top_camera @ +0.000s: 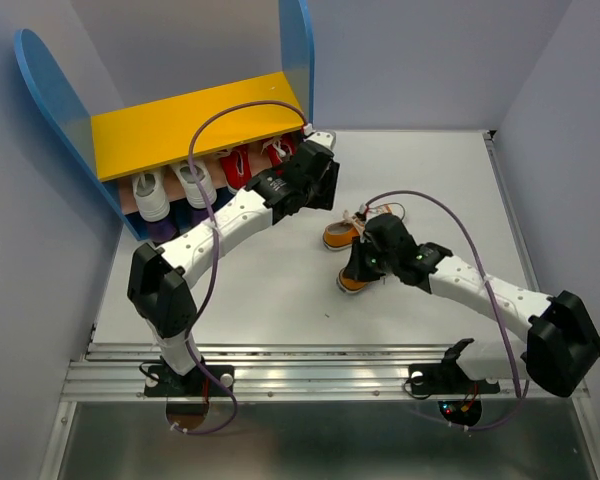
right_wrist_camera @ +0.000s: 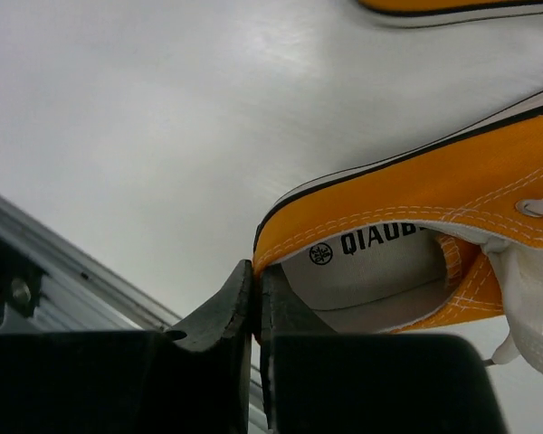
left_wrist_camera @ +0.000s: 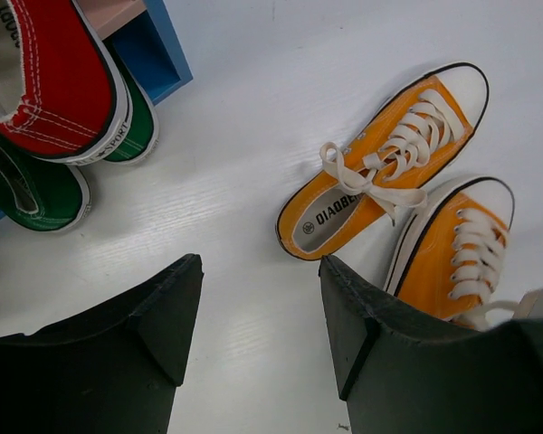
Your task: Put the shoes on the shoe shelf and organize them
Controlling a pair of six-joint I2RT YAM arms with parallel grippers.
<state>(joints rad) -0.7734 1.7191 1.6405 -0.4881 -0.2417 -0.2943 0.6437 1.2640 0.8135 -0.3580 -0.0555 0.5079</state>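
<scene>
Orange sneaker point(right_wrist_camera: 434, 194) pinched at its heel by right gripper point(right_wrist_camera: 256, 285).
Left gripper point(left_wrist_camera: 261, 280) hangs spread near the shoe shelf point(top_camera: 170, 125).

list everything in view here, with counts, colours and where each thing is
shelf: 1, blue sides and yellow top board, back left of the table
red shoes: 2, red, right part of the lower board
pale shoes: 2, white seen from above, true colour unclear, left part of the lower board
green shoes: 2, green, under the red ones at the shelf's foot
orange shoes: 2, orange with white laces, on the table right of the shelf
table: 1, light grey
cables: 2, purple, one looping over each arm
arms: 2, white and black, based at the near edge
left pincer: 1, black, open, above bare table by the shelf
right pincer: 1, black, shut on one orange shoe's heel rim
</scene>
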